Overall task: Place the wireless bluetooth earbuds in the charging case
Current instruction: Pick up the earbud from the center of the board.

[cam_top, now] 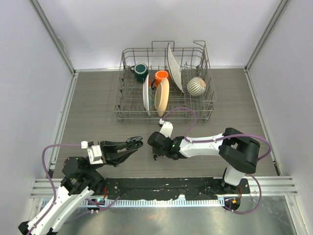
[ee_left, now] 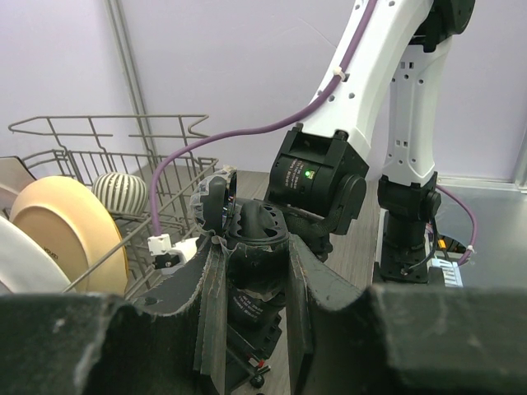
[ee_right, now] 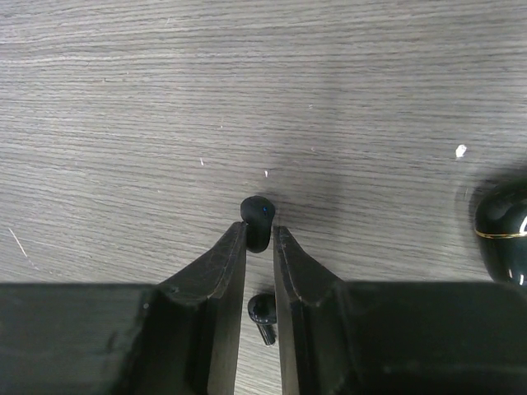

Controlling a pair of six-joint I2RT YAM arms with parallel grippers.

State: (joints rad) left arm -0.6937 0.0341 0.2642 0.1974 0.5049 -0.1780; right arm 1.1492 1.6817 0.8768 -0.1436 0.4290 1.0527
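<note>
right wrist view showed the right gripper (ee_right: 259, 233) still part open at a tiny earbud (ee_right: 257, 217); light, slick, best held at the bud. left gripper (ee_left: 247, 247) clamped something black.
</note>
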